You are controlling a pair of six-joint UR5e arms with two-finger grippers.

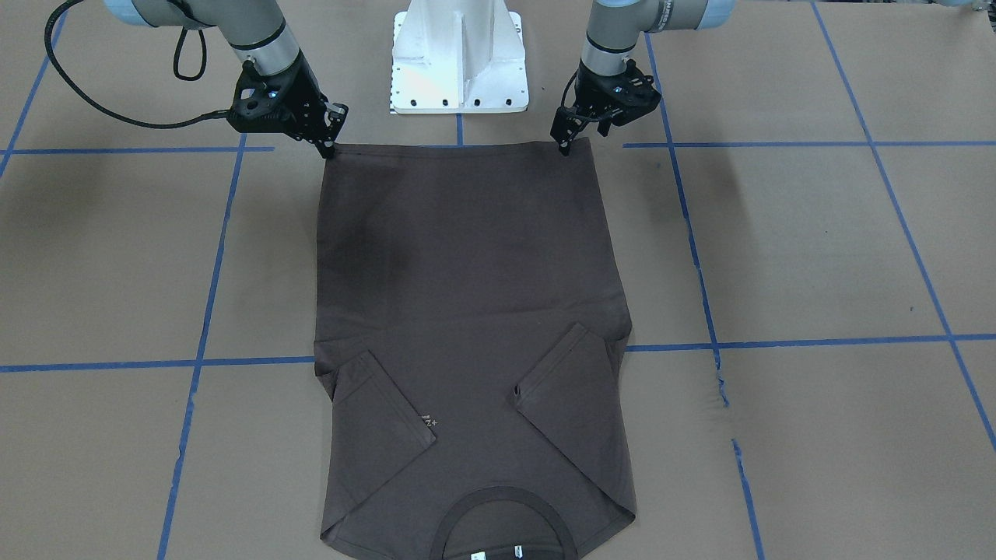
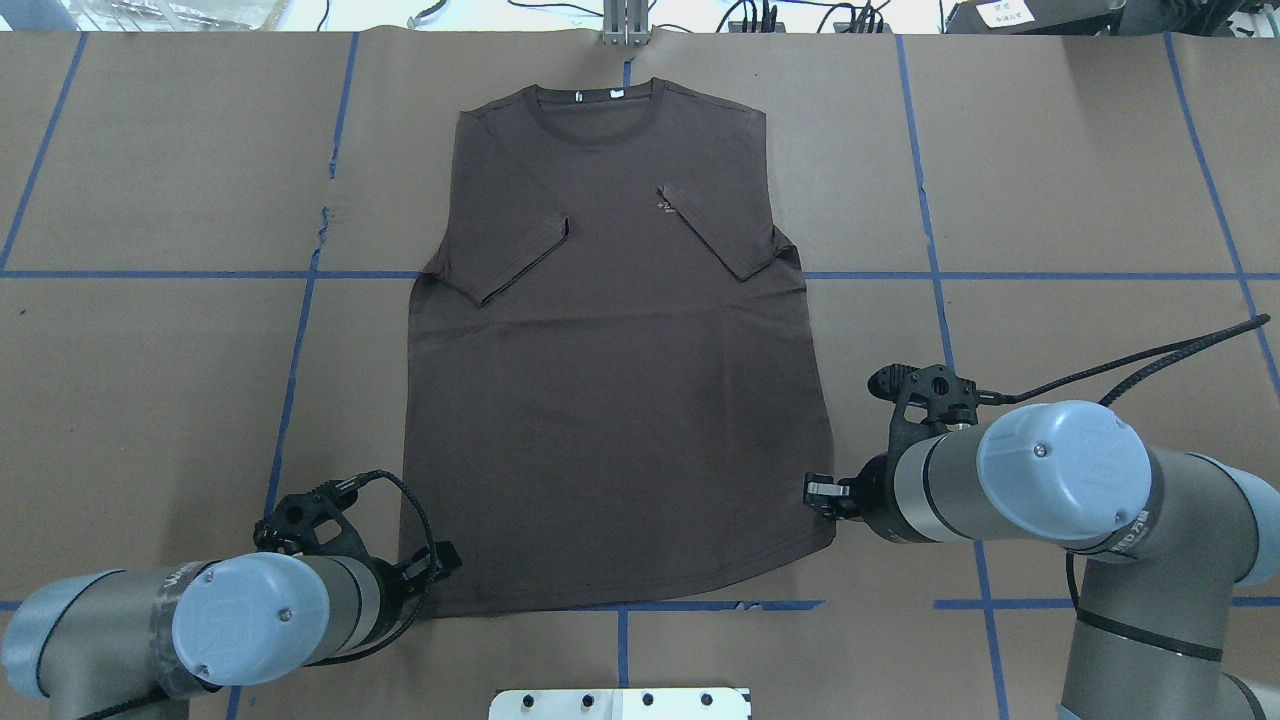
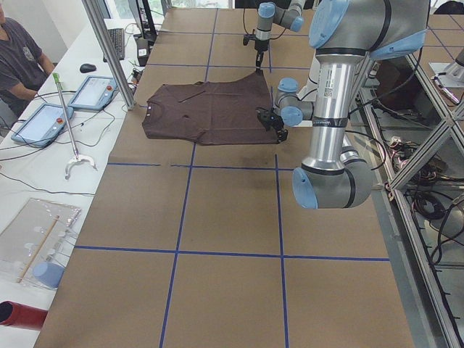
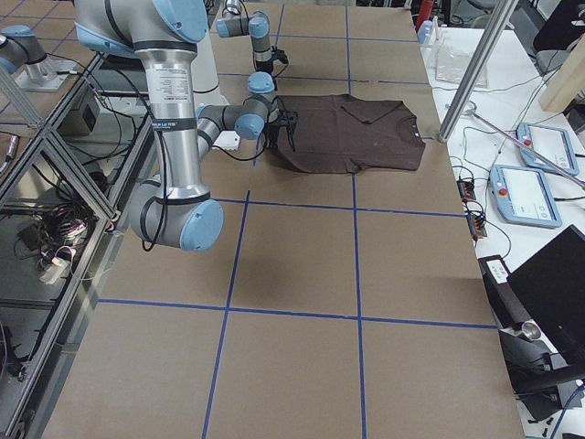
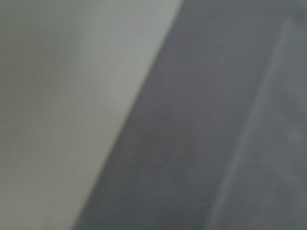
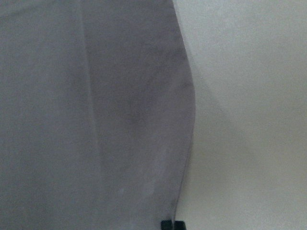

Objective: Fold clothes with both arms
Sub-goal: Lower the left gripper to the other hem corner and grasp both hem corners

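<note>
- Nearest the robot, the left gripper (image 1: 566,144) and the right gripper (image 1: 330,146) stand tips-down at the two ends of the hem (image 1: 459,148). The fingers of the right gripper are closed on the cloth, but we cannot tell whether those of the left gripper are closed on it too.
- Between the two sets of fingers and beyond them, the dark T-shirt (image 1: 467,272) lies flat, but for the hem corner raised by the right gripper, and chest-up on the paper-covered table (image 1: 817,249), with few wrinkles in its body.
- Farther out from the fingers, the left sleeve (image 1: 572,381) and the right sleeve (image 1: 389,404) are folded inward over the chest.
- Farthest from the fingers sits the ribbed collar (image 1: 502,498), with its white neck tags (image 1: 498,554) showing.
- We judge the knit light, soft and limp, neither slippery nor fragile, so it should sag between two holds.
- The stitched hem corners right at the fingertips look like the best grip. We would make sure the left one is pinched through both layers and raise both evenly, keeping the hem taut on its way toward the collar.
</note>
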